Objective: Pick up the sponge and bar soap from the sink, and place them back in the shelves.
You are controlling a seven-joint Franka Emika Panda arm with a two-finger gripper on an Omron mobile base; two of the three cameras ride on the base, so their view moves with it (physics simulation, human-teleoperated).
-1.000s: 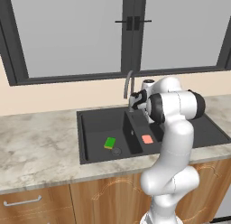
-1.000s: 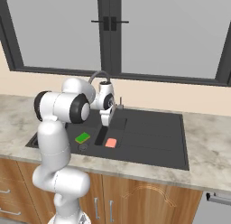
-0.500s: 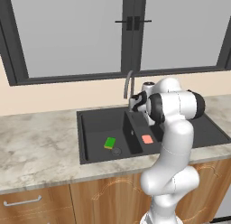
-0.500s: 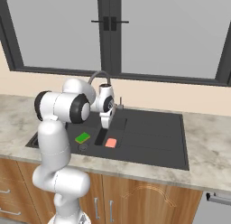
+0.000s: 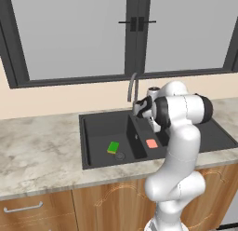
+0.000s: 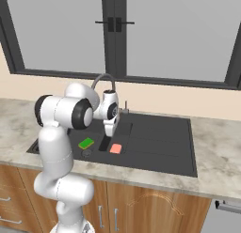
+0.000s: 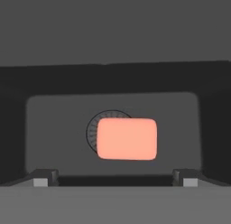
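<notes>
Below the wide-open, empty gripper [image 7: 115, 178], the salmon-pink flat bar soap [image 7: 127, 139] half covers a round drain [image 7: 97, 128] in the hand view. From the base, the bright green sponge [image 5: 113, 147] lies in the other basin of the black matte sink [image 5: 93, 158], beside that basin's round drain.

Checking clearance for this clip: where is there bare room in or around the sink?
The sink's right drainboard is bare. The counter left of the sink is open too. Crowded: the basins, with the sponge, the bar soap and the end effector above it.

sink [image 5: 97, 132]: matt black finish
counter [image 5: 37, 151]: mottled stone look
bar soap [image 7: 127, 139]: smooth, matt pink
cabinet doors [image 6: 155, 206]: wood grain
</notes>
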